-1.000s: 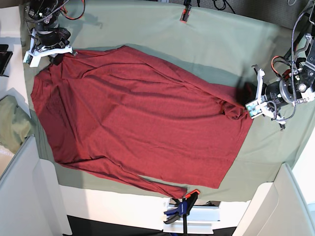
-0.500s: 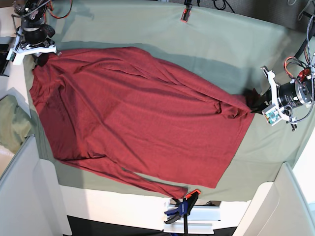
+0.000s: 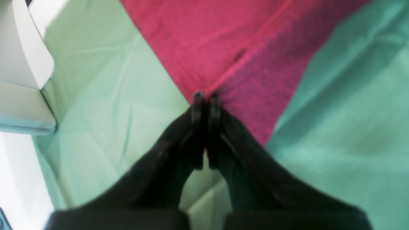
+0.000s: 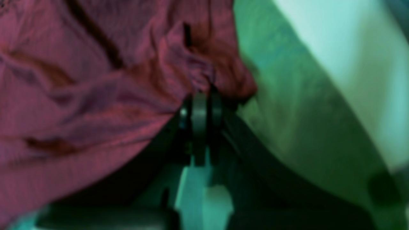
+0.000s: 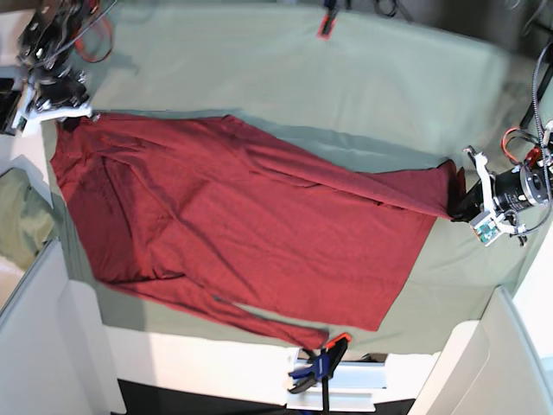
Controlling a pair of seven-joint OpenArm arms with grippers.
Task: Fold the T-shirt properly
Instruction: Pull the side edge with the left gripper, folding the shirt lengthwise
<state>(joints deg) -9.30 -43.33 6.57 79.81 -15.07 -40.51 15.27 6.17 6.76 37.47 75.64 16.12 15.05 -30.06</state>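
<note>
A: Item one — left gripper (image 3: 204, 97). Condition?

B: Jaws pressed together on a corner of the T-shirt (image 5: 242, 225), where a seam runs into the tip. In the base view it sits at the right edge of the table, the red cloth drawn out to a point at its fingers.

A: Item two — right gripper (image 4: 201, 95).

B: Likewise clamped, with a bunched fold of the same shirt gathered at its tips. It stands at the far-left corner of the table.

A: Item three, the shirt itself. Location?

B: Spread across the pale green table cloth (image 5: 259, 69), upper edge held between the two grippers, body and one long sleeve trailing toward the near edge by a blue clamp (image 5: 315, 367). A bundled green cloth (image 5: 22, 216) lies off to the left, apart from the work.

A: Handling notes?

B: Judged thin, soft and light — no stiffness at all; it sags and wrinkles wherever unsupported. Likely to slide easily over the cloth beneath. Best held at seams and corners, as now, where doubled fabric gives the pinch something to bite.
</note>
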